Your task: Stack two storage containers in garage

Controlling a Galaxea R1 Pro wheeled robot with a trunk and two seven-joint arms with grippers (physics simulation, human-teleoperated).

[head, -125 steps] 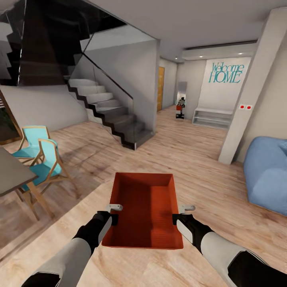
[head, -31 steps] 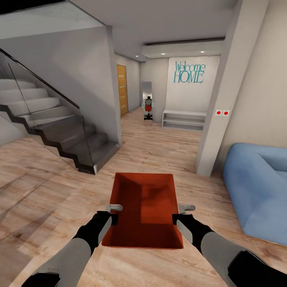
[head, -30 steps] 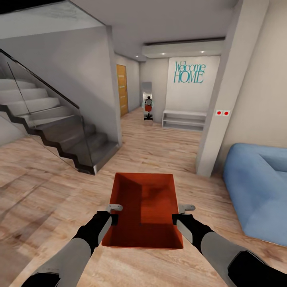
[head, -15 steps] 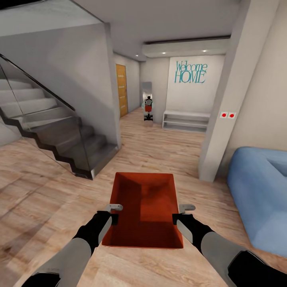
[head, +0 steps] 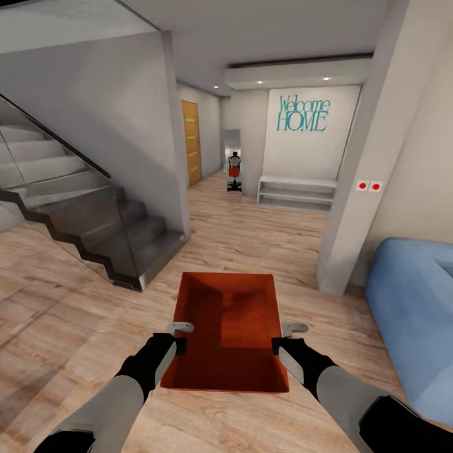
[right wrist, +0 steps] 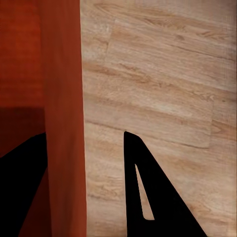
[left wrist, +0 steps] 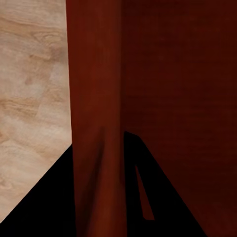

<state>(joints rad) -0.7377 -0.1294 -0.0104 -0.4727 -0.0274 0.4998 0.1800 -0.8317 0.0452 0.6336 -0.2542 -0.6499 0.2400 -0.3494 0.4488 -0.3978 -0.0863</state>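
Observation:
One orange-red storage container [head: 226,327] hangs level in front of me above the living room's light wood floor, open side up and empty. My left gripper [head: 180,343] is shut on its left wall and my right gripper [head: 277,343] is around its right wall. In the left wrist view the container wall [left wrist: 94,98] runs between the dark fingers of the left gripper [left wrist: 98,140]. The right wrist view has the wall [right wrist: 61,98] between the fingers of the right gripper [right wrist: 85,133], with wood planks beyond. The garage is out of view.
A dark staircase with a glass railing [head: 82,214] rises at the left. A square pillar [head: 365,189] and a blue sofa [head: 415,308] stand at the right. Between them a hallway leads to a wood door [head: 190,143], a mirror [head: 233,157] and a white shelf [head: 296,192].
The view has advanced toward the hallway: the stairs slid left, the pillar and sofa slid right. The container sits the same between both grippers.

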